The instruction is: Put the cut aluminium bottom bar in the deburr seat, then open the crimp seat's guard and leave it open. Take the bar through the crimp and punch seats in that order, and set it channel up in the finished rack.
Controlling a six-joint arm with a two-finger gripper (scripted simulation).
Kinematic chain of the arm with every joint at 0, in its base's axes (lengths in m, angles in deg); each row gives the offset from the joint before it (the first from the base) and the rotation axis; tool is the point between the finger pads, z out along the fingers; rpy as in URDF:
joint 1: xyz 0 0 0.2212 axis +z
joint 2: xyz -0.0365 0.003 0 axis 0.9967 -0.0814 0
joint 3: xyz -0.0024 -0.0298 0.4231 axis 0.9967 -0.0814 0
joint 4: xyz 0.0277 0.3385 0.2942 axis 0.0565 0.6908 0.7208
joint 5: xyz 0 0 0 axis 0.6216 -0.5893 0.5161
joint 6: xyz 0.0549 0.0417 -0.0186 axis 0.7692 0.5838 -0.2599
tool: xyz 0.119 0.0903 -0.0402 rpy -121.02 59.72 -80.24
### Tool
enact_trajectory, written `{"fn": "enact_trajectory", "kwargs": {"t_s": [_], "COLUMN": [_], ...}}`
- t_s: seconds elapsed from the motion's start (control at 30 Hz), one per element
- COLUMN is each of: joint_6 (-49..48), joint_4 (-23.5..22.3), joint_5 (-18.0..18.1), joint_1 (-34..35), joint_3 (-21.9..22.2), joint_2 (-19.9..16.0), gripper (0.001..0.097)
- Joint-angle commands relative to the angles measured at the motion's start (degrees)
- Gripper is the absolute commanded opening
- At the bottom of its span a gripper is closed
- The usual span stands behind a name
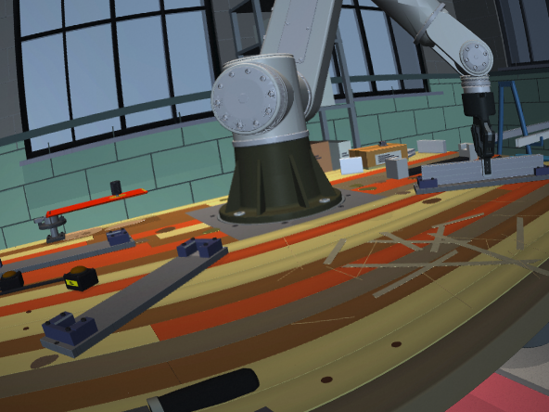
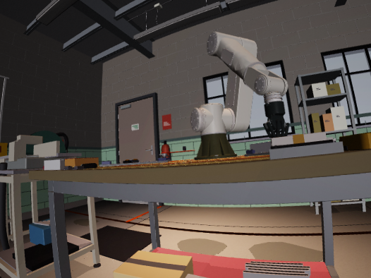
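The gripper's fingertips are partly hidden behind the aluminium bottom bar [image 1: 482, 168], a long grey channel lying lengthwise on a seat with dark blue end blocks at the bench's far right. The bar's right end is just inside the side camera's picture. An empty seat [image 1: 134, 290], a grey plate with blue blocks at each end, lies at the front left. Another empty seat [image 1: 69, 253] lies behind it. A red guard lever [image 1: 95, 202] stands on a pivot post at the far left. My gripper [image 1: 487, 169] reaches straight down onto the bar's middle and is closed on the bar.
The robot base [image 1: 278, 185] stands on a plate mid-bench. Boxes [image 1: 378, 155] sit behind the bar's seat. Thin metal strips [image 1: 431, 253] lie scattered at the right front. A yellow-black button box [image 1: 79, 278] sits at the left. A black cylinder [image 1: 208, 389] lies at the front edge.
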Motion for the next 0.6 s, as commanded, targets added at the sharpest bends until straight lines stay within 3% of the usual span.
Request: {"fn": "enact_trajectory", "kwargs": {"t_s": [0.0,0.4,0.57], "joint_6": [0.0,0.0,0.0], "joint_4": [0.0,0.0,0.0], "joint_5": [0.0,0.0,0.0], "joint_1": [0.0,0.0,0.0], "joint_3": [0.03,0.02,0.01], "joint_2": [0.04,0.02,0.01], "gripper": [0.008,0.0085,0.0185]}}
